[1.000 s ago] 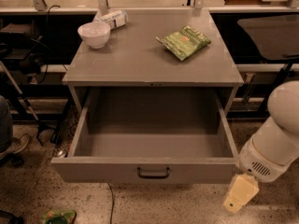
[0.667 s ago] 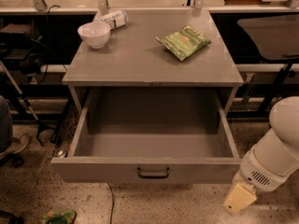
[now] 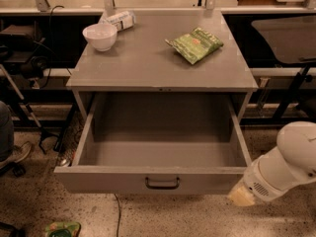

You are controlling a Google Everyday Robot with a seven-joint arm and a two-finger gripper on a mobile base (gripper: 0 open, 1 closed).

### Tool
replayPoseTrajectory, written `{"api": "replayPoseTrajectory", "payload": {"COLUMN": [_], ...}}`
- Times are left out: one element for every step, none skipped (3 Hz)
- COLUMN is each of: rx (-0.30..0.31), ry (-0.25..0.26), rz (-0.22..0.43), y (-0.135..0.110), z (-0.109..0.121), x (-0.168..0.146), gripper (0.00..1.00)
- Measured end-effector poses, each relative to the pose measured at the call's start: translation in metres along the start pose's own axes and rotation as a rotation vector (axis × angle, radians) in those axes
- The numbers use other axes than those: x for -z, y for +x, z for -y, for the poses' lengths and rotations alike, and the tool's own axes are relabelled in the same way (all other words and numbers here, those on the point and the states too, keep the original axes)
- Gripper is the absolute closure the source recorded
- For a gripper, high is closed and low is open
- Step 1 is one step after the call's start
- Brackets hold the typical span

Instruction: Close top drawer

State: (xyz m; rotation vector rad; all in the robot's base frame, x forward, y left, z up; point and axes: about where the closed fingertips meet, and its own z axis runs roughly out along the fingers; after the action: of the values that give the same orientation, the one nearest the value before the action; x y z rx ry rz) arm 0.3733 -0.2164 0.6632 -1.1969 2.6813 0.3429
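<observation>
The top drawer (image 3: pixel 158 179) is a wide grey metal drawer, pulled far out of the cabinet and empty inside. Its small dark loop handle (image 3: pixel 162 182) sits at the centre of the flat front. The two lower drawers are hidden beneath it. My gripper (image 3: pixel 242 196) shows as a cream tip on the white arm (image 3: pixel 286 164). It is low at the right, just beside the right end of the drawer front, at about the drawer's height. It holds nothing that I can see.
On the cabinet top (image 3: pixel 148 63) stand a white bowl (image 3: pixel 101 36), a white packet (image 3: pixel 119 19) and a green snack bag (image 3: pixel 194 44). A cable (image 3: pixel 117 211) and a green object (image 3: pixel 61 229) lie on the floor. A dark chair (image 3: pixel 286 38) stands at the right.
The arm has shifted a little; the gripper tip has moved slightly left and down, closer to the drawer front's right corner. The drawer has not moved.
</observation>
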Motion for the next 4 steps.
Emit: {"api": "replayPoseTrajectory", "payload": {"rx": [0.009, 0.009, 0.027, 0.076], "ry": [0.065, 0.065, 0.09, 0.151], "rz": [0.118, 0.118, 0.153, 0.241], "y": [-0.033, -0.033, -0.047, -0.087], "z": [0.025, 0.025, 0.037, 0.073], "x": [-0.016, -0.016, -0.013, -0.005], "gripper": [1.0, 1.0, 1.0, 1.0]}}
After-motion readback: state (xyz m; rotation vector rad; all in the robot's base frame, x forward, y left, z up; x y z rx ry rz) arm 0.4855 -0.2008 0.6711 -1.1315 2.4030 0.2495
